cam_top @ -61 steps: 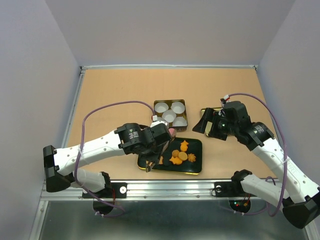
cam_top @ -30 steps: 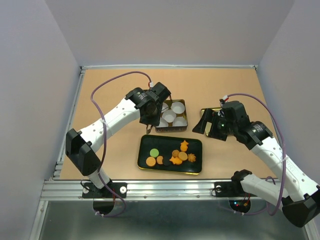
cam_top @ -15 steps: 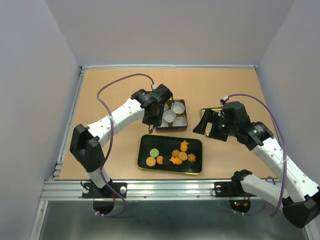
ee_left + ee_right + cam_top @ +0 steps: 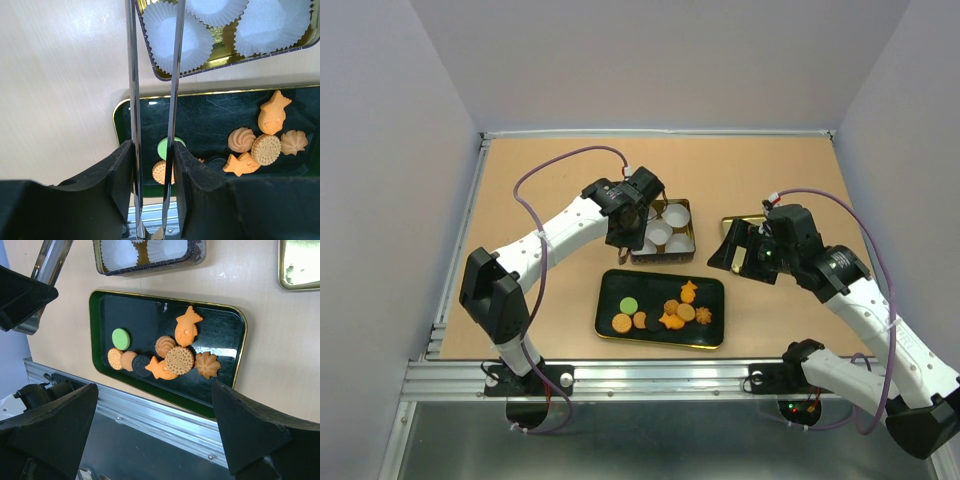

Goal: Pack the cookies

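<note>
Tan tabletop, grey walls: L gripper clamps metal tongs above a paper cup in tin. Tong arms squeezed near-parallel w/ narrow gap; tips cut off in wrist view, so cannot tell if anything is pinched. Loose cookies lie on dark tray just beside tin; R gripper hovers, jaws spread wide, empty.

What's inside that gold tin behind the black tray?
White paper cups, empty where visible. From above, the left end effector and its tongs hide part of the tin.
</note>
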Robot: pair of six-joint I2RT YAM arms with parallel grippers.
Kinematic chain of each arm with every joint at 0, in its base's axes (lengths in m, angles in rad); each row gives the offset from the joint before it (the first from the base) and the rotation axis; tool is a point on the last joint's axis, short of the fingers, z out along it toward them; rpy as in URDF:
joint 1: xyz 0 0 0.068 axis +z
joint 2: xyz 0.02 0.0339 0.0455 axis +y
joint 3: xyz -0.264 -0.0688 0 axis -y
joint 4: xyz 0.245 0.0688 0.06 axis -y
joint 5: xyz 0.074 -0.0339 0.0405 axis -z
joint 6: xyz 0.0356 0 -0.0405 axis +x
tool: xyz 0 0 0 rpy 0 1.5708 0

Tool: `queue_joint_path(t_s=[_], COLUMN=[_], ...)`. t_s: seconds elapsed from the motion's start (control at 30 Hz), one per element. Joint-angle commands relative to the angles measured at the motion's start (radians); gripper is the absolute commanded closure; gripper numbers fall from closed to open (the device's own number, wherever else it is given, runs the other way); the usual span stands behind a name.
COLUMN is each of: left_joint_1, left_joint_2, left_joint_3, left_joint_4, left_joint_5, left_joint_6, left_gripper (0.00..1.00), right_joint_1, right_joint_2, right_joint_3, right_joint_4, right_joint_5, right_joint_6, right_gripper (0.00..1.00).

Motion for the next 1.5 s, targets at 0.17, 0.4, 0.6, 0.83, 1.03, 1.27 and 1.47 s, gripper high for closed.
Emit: queue_joint_path(t_s=[0.17, 0.4, 0.6, 0.83, 1.03, 1.27, 1.47], left_joint_1=[0.005, 0.005, 0.005, 0.005, 0.005, 0.005, 0.005], left_joint_2=[-0.013, -0.037, -0.059, -0.063, -0.102, -0.246, -0.333], left_joint_3=[-0.008, -0.025, 0.034, 0.169, 0.21, 0.11, 0.078], left_joint_4=[0.013, 0.014, -0.024, -0.114, -0.186, -0.162, -0.134], left_joint_5=[-0.016, -0.014, -0.022, -0.054, -0.05, -0.02, -0.042], left_joint_6=[0.017, 0.019, 0.008, 0.016, 0.037, 0.049, 0.063], left_gripper=[0.5, 0.46, 0.46, 0.46, 0.46, 0.47, 0.46], right_joint_1=[-0.001, -0.001, 0.001, -0.001, -0.001, 0.001, 0.001], right_joint_2=[-0.021, -0.021, -0.018, 0.0, 0.028, 0.045, 0.072], right_joint_3=[0.031, 0.028, 0.015, 0.005, 0.001, -0.022, -0.022], right_joint_4=[-0.001, -0.001, 0.0, 0.007, 0.013, 0.023, 0.037], right_joint_5=[0.027, 0.027, 0.028, 0.037, 0.043, 0.048, 0.05], right_joint_6=[0.006, 0.012, 0.02, 0.032, 0.04, 0.06, 0.074], right_gripper=[0.0, 0.0, 0.0, 0.0, 0.0, 0.0, 0.0])
